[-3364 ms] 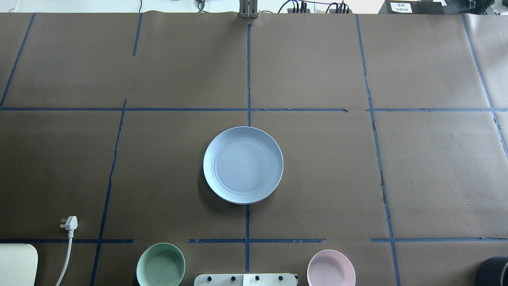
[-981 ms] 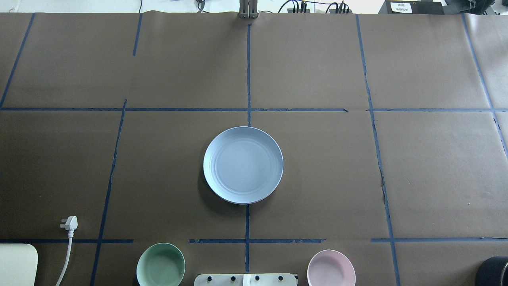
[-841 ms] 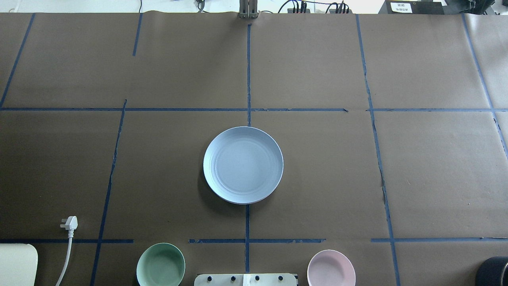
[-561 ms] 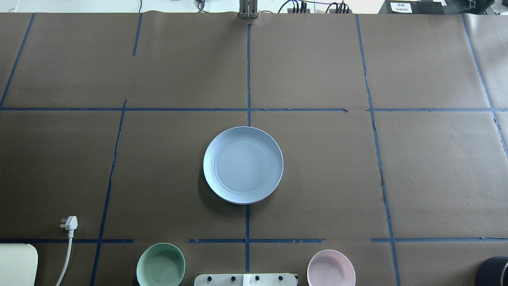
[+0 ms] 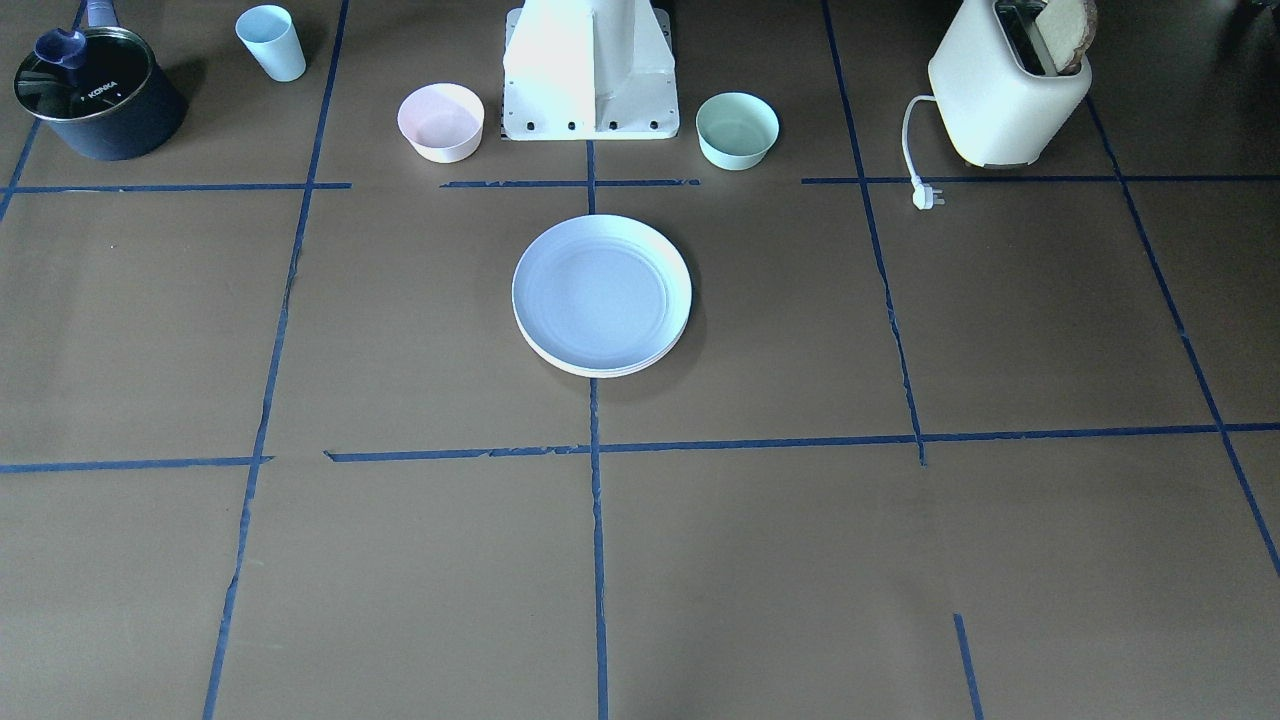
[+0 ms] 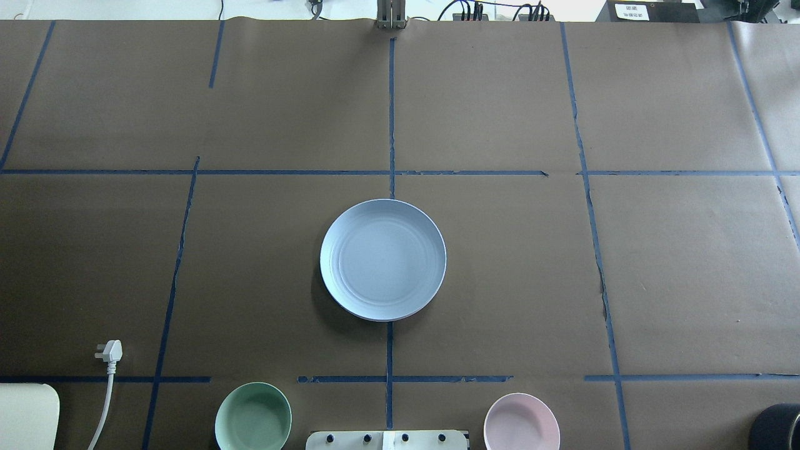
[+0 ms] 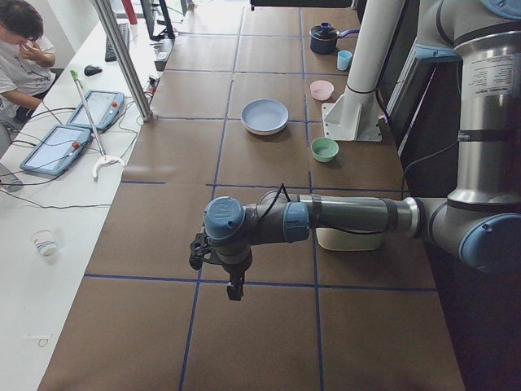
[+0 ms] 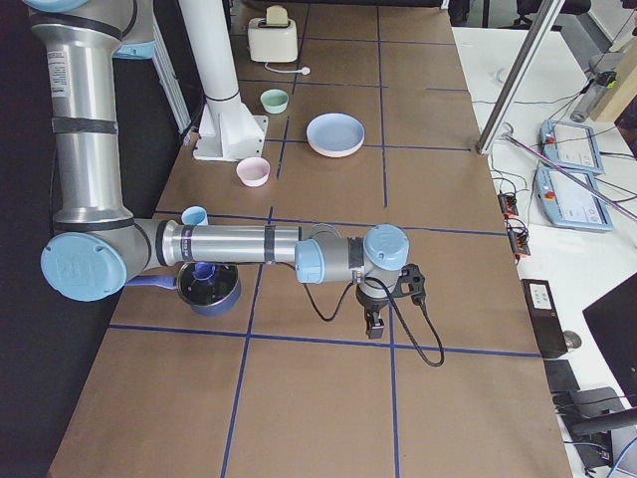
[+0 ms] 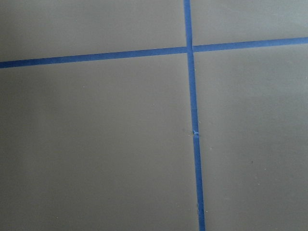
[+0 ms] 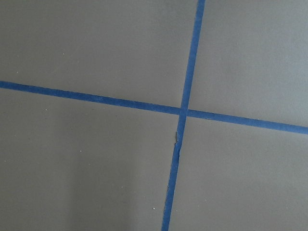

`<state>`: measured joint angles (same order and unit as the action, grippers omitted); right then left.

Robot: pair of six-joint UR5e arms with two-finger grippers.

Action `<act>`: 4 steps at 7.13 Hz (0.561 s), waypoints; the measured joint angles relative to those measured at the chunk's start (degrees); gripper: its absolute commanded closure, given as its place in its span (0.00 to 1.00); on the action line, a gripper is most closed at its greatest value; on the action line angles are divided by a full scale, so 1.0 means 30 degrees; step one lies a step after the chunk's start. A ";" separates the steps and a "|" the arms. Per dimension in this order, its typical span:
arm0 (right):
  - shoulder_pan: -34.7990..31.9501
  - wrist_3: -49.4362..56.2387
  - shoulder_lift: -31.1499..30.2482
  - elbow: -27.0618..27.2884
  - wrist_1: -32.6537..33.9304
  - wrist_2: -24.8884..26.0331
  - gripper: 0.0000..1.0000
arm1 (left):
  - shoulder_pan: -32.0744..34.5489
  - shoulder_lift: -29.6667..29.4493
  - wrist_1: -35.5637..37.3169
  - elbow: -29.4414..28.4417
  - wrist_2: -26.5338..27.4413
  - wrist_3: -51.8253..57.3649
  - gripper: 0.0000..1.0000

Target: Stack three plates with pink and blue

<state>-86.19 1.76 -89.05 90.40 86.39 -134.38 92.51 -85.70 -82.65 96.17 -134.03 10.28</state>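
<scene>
The light blue plate (image 6: 382,257) lies on top of a stack at the table's middle, also in the front view (image 5: 597,290). A cream rim (image 5: 600,372) shows under its edge there. A pinkish rim shows below it in the right view (image 8: 333,152). My left gripper (image 7: 234,290) shows only in the left view, far from the stack, pointing down above the table; I cannot tell whether it is open. My right gripper (image 8: 373,327) shows only in the right view, likewise far from the stack; I cannot tell its state. Both wrist views show only brown paper and blue tape.
A small pink bowl (image 5: 440,120) and a mint-green bowl (image 5: 737,128) flank the robot base (image 5: 590,70). A toaster (image 5: 1010,85) with its plug (image 5: 927,198), a dark pot (image 5: 95,95) and a light blue cup (image 5: 270,42) stand along the robot's side.
</scene>
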 measured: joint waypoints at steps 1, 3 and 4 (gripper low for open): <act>-0.0242 -0.0081 0.0005 -0.0003 0.0059 -0.0009 0.00 | 0.0006 -0.0026 -0.0156 -0.0083 0.0022 -0.0023 0.00; -0.0492 -0.0221 -0.0067 -0.0024 0.0137 0.0011 0.00 | -0.0004 -0.0059 -0.0169 -0.0089 -0.0020 -0.0033 0.00; -0.0519 -0.0255 -0.0158 -0.0053 0.0188 0.0030 0.00 | -0.0013 -0.0059 -0.0188 -0.0090 0.0011 0.0020 0.00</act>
<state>-87.75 0.99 -89.52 90.24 86.96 -134.29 92.47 -85.88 -83.21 95.91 -133.99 10.34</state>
